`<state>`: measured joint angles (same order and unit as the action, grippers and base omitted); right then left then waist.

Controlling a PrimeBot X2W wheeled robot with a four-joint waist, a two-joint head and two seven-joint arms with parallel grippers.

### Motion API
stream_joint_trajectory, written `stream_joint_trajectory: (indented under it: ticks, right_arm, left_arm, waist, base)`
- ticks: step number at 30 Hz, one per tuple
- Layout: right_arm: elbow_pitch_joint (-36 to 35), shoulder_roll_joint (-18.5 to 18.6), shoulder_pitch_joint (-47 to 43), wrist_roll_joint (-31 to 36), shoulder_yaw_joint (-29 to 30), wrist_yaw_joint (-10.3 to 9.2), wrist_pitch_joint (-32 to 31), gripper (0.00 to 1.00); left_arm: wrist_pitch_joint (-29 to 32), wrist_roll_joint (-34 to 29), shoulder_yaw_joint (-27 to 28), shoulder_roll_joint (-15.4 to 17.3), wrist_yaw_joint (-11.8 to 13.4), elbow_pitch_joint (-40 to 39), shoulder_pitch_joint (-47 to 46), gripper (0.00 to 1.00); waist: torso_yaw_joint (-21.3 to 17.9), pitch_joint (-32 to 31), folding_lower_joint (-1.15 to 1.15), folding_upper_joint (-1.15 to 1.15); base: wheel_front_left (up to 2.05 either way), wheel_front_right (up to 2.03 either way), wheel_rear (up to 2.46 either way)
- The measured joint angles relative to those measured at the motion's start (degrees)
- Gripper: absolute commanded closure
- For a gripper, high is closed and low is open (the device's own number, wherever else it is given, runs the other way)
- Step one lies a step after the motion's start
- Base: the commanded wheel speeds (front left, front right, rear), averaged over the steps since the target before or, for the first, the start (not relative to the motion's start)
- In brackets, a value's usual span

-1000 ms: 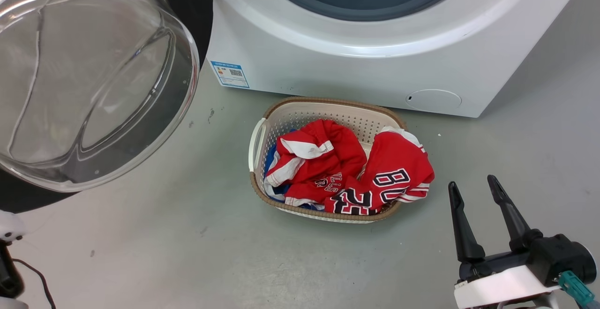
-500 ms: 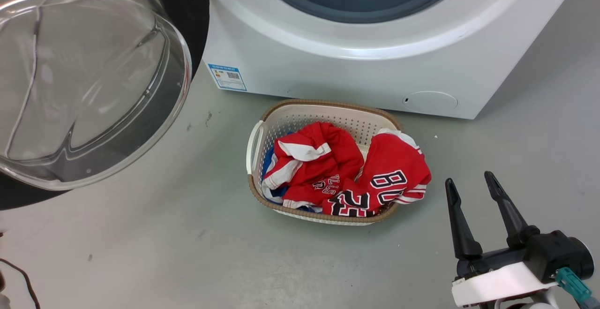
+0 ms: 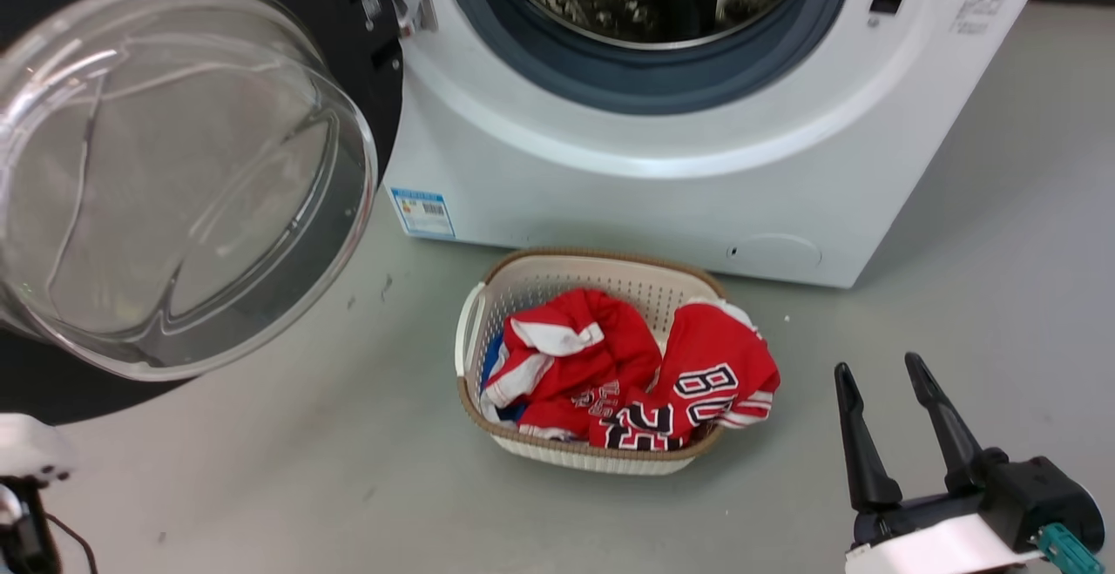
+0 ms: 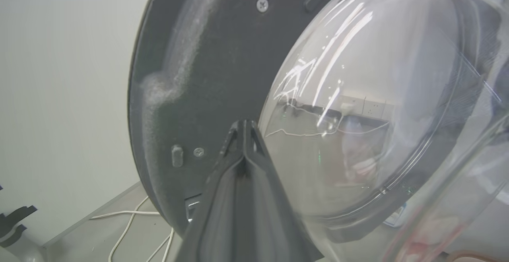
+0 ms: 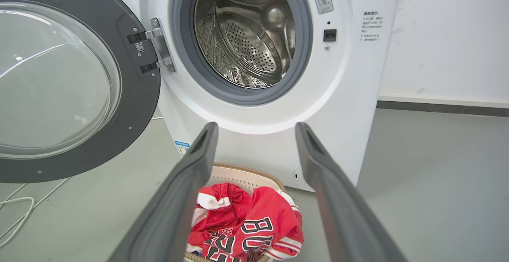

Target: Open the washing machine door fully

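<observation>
Front view of a white boxy front-loading washing machine [image 5: 342,95] standing on a smooth grey-green floor [image 3: 1002,234] before a white wall [image 5: 445,35] with a dark skirting strip [image 5: 441,109]. Its large round black door with bulging clear glass bowl [image 5: 135,107] hangs swung open on the hinge at the robot's left of the steel drum [image 5: 246,35]. A cream perforated plastic basket with brown woven rim [image 3: 557,282], holding red jerseys [image 3: 723,365], sits on the floor just before the machine. White cables [image 5: 16,206] trail on the floor under the door. The left gripper [image 4: 243,129], fingers pressed together, points at the door's inner face. The right gripper [image 3: 877,365], fingers spread and empty, is above the floor.

Head downward, wrists level, toward door [image 3: 174,182]
</observation>
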<state>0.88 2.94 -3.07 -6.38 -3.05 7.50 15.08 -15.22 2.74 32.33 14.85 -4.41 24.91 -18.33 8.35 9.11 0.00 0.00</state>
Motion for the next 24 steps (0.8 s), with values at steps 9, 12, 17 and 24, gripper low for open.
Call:
stream_joint_trajectory:
  ticks: [9, 12, 17, 24]
  right_arm:
    - [-0.5, 0.0, -2.0, -0.7, 1.8, 0.0, 0.0, 0.0]
    - [-0.8, 0.0, -2.5, -0.7, 2.3, 0.0, 0.0, 0.0]
    - [-1.5, 0.0, -3.1, -0.6, 2.9, 0.0, 0.0, 0.0]
    - [-2.6, 0.0, -4.5, -0.6, 3.6, 0.0, 0.0, 0.0]
  left_arm:
    - [0.0, -4.3, -9.0, -5.9, -1.5, -10.7, 7.5, 1.0]
    - [0.0, -5.3, -13.2, -8.7, -1.6, -14.5, 9.4, 1.0]
    - [0.0, -5.6, -18.5, -10.7, -1.1, -19.8, 13.8, 1.0]
    - [0.0, -4.4, -25.3, -11.6, -0.5, -24.0, 19.2, 1.0]
  waist:
    - [0.1, -5.0, 0.0, 0.0]
    - [0.2, -6.0, 0.0, 0.0]
    - [-0.3, -7.4, 0.0, 0.0]
    - [-2.0, -9.5, 0.0, 0.0]
  base:
    - [0.0, 0.0, 0.0]
    - [0.0, 0.0, 0.0]
    - [0.0, 0.0, 0.0]
    - [0.0, 0.0, 0.0]
